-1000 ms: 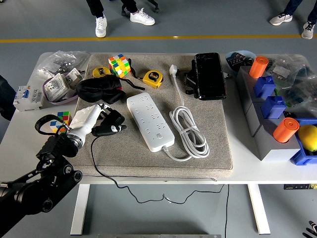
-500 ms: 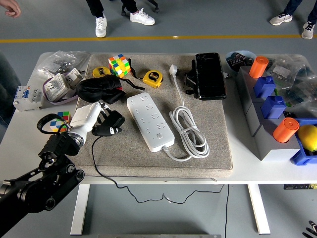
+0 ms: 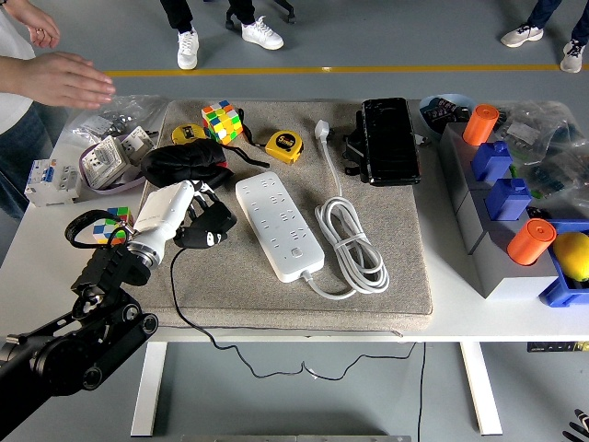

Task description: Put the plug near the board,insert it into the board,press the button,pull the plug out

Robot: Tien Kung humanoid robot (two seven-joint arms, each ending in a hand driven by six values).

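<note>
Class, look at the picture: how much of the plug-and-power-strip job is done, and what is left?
Done: nothing visible yet. In hand: the left hand grips the black plug on the mat, left of the white power strip. Left: bringing the plug closer, inserting it, pressing the button, pulling it out.

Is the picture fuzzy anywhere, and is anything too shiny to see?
Head view: the light is even and soft, with only faint shadows; the white power strip and its sockets look sharp; the person's hand at the top left is a bit smeared; the glossy black case shows pale glare; the black plug in the left robot hand is so dark that its details are lost.
</note>
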